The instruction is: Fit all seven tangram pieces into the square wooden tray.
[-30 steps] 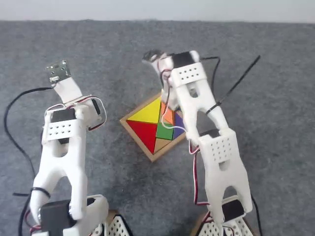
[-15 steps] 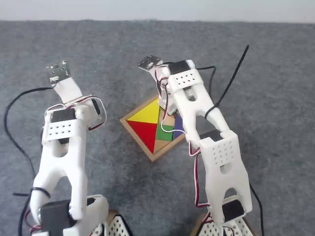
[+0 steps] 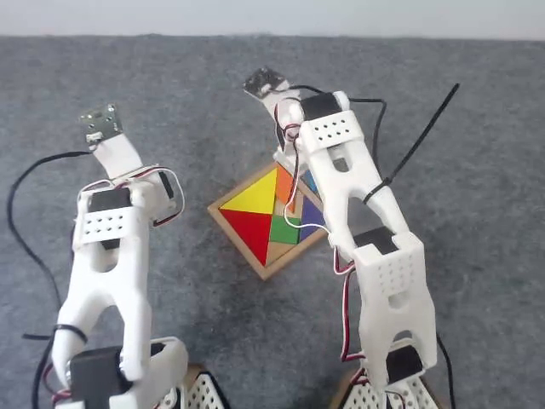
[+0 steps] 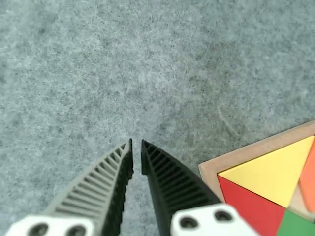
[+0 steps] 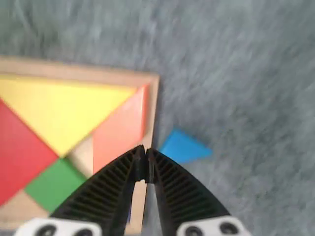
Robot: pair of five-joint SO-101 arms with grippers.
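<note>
Five pieces sit in the wooden tray [image 5: 153, 98]; the blue triangle [image 5: 183, 146] lies just outside on the table [image 4: 147, 59]. The right gripper [image 5: 146, 150], fingers closed and empty, must open to grasp it. The left gripper [image 4: 136, 142] hangs closed.

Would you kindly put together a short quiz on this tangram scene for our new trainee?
1. True or false: the blue triangle lies on the carpet, outside the tray.
2. Which large piece borders the red triangle in the tray? A. yellow B. black C. white
3. Fill in: the left end effector holds ___.
Key: 1 true; 2 A, the yellow triangle; 3 nothing.
</note>
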